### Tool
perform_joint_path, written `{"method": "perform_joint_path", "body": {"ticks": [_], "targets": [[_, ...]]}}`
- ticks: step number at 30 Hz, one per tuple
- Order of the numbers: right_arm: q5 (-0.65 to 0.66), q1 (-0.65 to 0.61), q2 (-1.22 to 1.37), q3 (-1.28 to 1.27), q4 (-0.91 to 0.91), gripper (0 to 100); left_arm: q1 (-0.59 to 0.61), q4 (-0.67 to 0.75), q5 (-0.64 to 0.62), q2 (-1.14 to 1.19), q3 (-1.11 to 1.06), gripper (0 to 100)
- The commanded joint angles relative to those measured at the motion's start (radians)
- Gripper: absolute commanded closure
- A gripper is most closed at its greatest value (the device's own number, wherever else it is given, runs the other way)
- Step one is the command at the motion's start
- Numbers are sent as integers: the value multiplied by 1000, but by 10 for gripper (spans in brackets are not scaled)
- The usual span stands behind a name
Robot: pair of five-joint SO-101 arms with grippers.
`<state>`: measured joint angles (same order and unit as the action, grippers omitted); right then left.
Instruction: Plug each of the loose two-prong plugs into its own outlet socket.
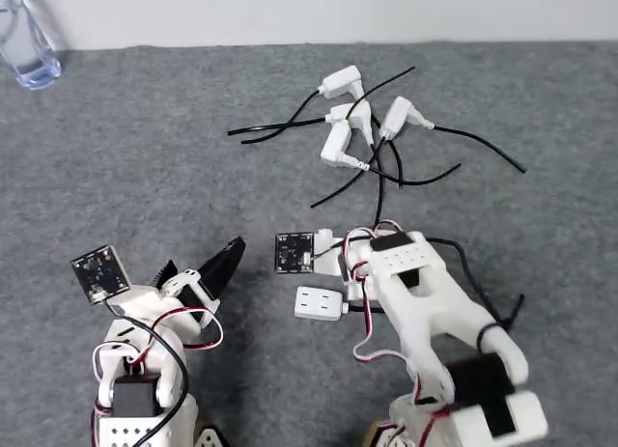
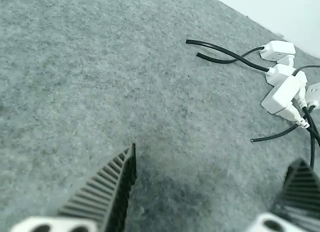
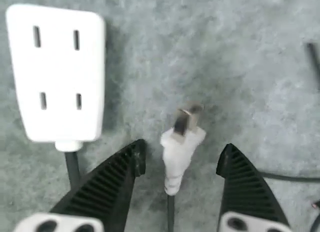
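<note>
Grey carpet (image 1: 116, 157) | outlet strips 5 | plugs (image 1: 339, 143) 5 | left hand (image 2: 216, 158) open | right hand (image 3: 183, 147) open

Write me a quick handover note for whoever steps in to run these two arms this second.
Left gripper: fingers open, empty, over bare carpet.
Right gripper: fingers open on either side of one plug, which lies on the carpet unclamped beside the outlet block.
Other plugs: a tangled heap at the far side of the carpet.
Done: the other four plugs are plugged in; this block's slots are empty.
Left: probably grip this plug and seat it in the block.
</note>
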<state>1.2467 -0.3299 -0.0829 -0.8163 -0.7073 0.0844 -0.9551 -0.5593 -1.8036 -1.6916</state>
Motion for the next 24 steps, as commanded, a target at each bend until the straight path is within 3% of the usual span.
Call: {"method": "perform_joint_path", "body": {"ticks": [1,8,15,20,24], "targets": [[-11,-4,79,121,19,775,2,-3,12,-5,8,568],[-11,4,193,256,-48,783,0,-3,12,-5,8,568],[-11,35,216,318,-58,994,2,-3,12,-5,8,568],[-6,42,213,344,-148,989,-3,-3,12,-5,8,568],[-6,54,213,446,-338,990,-3,-3,12,-5,8,569]]}}
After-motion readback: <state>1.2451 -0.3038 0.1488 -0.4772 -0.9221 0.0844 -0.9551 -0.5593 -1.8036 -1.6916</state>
